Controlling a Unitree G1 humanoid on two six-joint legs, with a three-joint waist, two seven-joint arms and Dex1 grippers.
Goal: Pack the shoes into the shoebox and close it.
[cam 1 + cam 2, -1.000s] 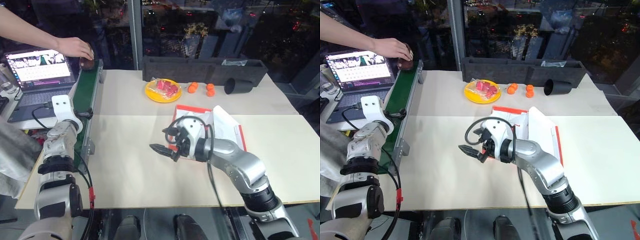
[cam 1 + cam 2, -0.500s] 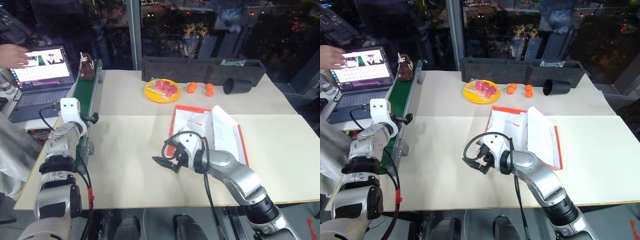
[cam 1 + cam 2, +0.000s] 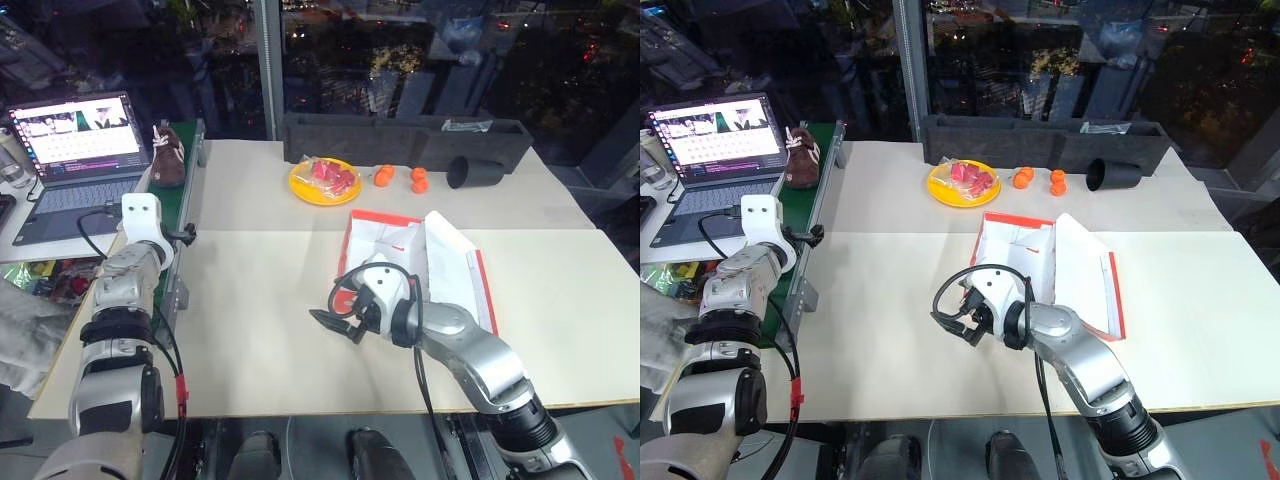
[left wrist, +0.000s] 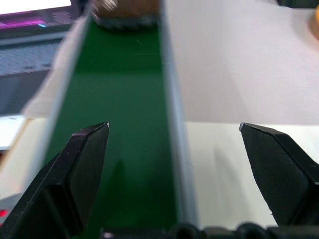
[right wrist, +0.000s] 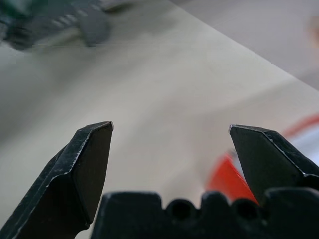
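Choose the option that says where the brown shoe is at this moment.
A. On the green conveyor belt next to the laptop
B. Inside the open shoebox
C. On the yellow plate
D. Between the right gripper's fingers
A: the shoe stands at the far end of the green conveyor belt, beside the laptop; the open shoebox holds no shoe, and the right gripper is open and empty.

One shoe (image 3: 168,160), one open shoebox (image 3: 420,255), one yellow plate (image 3: 326,182), one laptop (image 3: 72,150), perhaps three small orange fruits (image 3: 420,179).
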